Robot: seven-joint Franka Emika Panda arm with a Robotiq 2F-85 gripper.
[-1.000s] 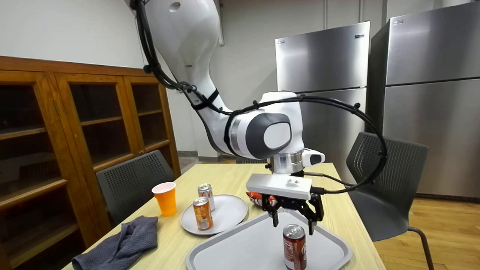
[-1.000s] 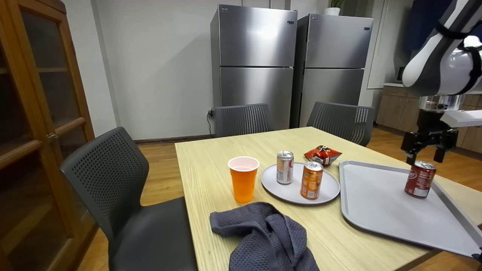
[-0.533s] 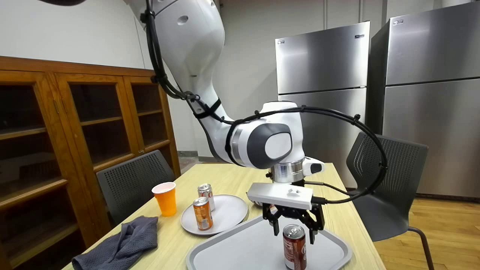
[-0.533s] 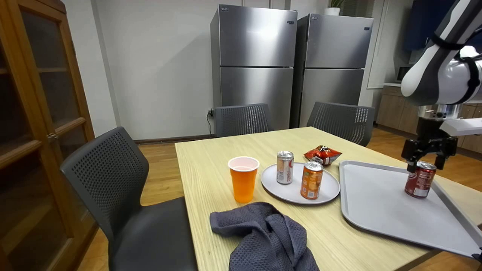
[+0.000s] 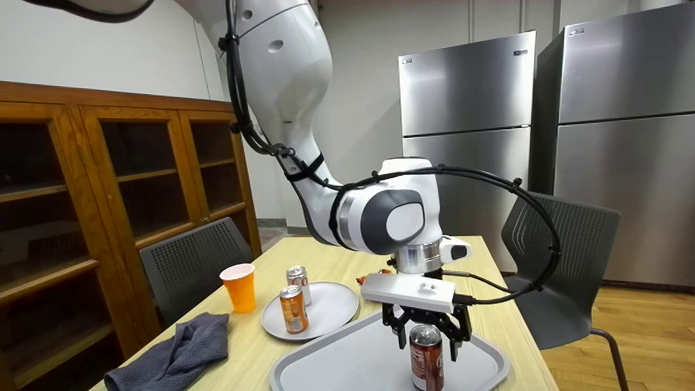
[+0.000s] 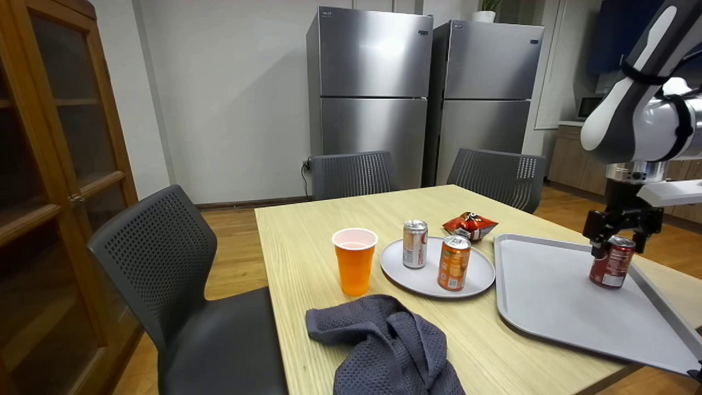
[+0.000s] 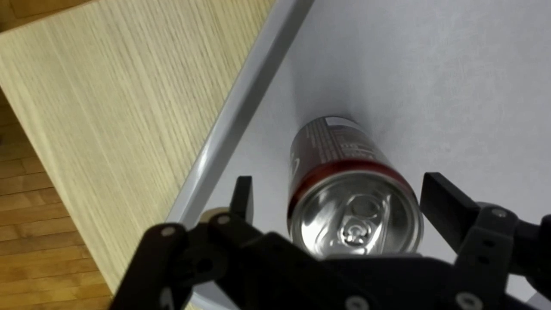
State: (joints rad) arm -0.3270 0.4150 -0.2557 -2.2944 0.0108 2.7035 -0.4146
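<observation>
A dark red soda can (image 5: 427, 361) stands upright on the grey tray (image 6: 570, 312). My gripper (image 5: 428, 349) points down over it with its jaws wide apart, one finger on each side of the can's top. In the wrist view the silver lid and pull tab of the can (image 7: 357, 215) lie between the two fingers (image 7: 243, 196). A gap shows on the left side; on the right the finger appears very near the rim, and contact cannot be told. Part of the lid's near edge is hidden behind the gripper body.
A round plate (image 6: 395, 266) holds a silver can (image 6: 415, 245) and an orange can (image 6: 454, 263). Nearby are an orange cup (image 6: 355, 266), a red chip bag (image 6: 470, 225) and a dark cloth (image 6: 395, 345). The tray's raised rim and the table edge lie left of the can in the wrist view.
My arm has come down, bringing the fingers from above the can's top to either side of it. The jaws have stayed apart, and the can stands where it was.
</observation>
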